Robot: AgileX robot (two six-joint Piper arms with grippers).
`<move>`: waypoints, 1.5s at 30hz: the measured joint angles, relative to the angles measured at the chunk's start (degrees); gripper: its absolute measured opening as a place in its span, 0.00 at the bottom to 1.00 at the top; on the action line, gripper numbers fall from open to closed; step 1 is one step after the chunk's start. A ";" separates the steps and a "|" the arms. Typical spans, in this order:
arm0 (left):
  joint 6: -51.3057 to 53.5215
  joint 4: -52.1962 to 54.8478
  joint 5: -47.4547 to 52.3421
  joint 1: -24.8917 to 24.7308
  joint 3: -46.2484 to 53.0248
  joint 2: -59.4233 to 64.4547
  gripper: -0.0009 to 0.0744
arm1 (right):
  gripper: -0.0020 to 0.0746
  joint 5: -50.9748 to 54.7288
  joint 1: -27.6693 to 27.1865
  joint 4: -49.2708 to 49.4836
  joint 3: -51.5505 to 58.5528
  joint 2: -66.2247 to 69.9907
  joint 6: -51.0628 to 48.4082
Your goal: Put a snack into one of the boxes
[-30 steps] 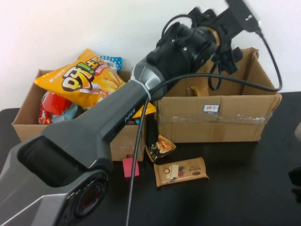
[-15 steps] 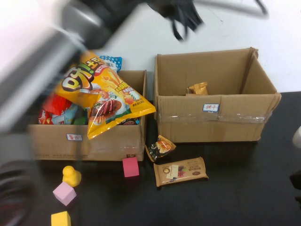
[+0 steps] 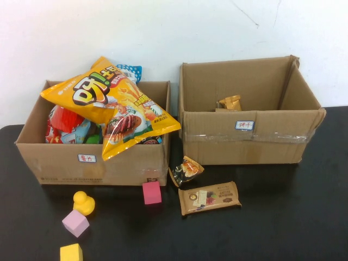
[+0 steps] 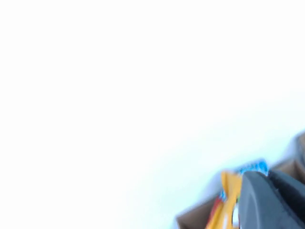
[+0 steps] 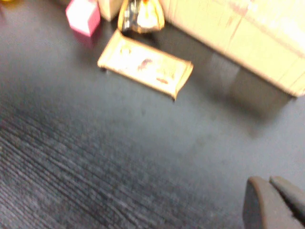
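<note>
Neither gripper shows in the high view. The left box is heaped with snacks, with a big orange chip bag on top. The right box holds one small tan snack. A brown flat snack bar and a small dark packet lie on the black table in front of the boxes. My left gripper is shut and empty, raised high, with the chip bag below it. My right gripper is shut and empty, well above the table, apart from the bar.
A pink cube, a yellow duck, a lilac cube and a yellow cube sit on the table before the left box. A white wall stands behind the boxes. The right wrist view also shows the pink cube.
My left arm, which reached over the right box a second ago, has swung up and left out of the high view. The snacks and boxes have not moved.
</note>
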 joint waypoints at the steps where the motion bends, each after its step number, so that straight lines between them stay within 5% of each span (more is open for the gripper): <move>1: -0.60 0.24 -0.84 0.00 4.44 -3.03 0.01 | 0.03 0.00 0.00 0.00 0.00 -0.93 -0.14; 13: -21.29 0.35 -28.43 0.00 57.61 -30.20 0.01 | 0.03 0.36 0.00 3.49 2.21 -10.37 -0.78; 21: -29.03 0.81 -47.18 0.00 80.11 -34.66 0.01 | 0.03 4.26 0.00 3.93 6.14 -10.86 -1.87; 28: -29.76 1.45 -54.68 0.00 87.77 -34.75 0.01 | 0.03 7.41 0.00 5.29 6.37 -10.86 -1.03; 45: -29.89 1.79 -54.69 0.00 95.63 -35.17 0.01 | 0.03 8.54 0.00 5.61 6.37 -10.86 -0.92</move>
